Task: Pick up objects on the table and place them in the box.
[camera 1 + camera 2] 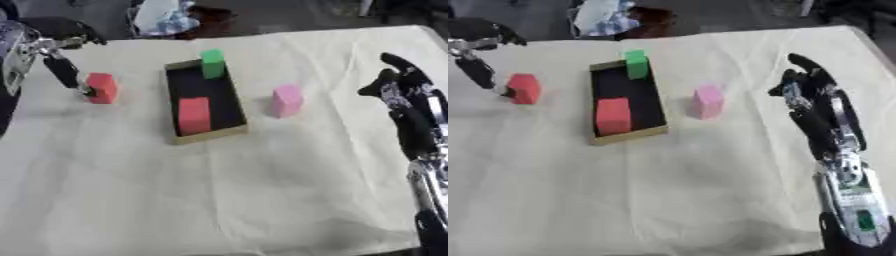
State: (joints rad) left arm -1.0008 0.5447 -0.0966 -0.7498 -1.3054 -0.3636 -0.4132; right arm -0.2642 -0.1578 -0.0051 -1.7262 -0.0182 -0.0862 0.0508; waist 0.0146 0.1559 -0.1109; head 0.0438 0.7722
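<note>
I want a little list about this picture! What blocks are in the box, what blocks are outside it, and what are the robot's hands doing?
box: shallow cardboard box with dark floor, middle of the cloth-covered table
in box: red foam block near end; green foam block far end
outside, left of box: red-orange foam block
outside, right of box: pink foam block
left hand: a finger touching the red-orange block's left side
right hand: hovering right of the pink block, holding nothing
blocks left to put away: two
</note>
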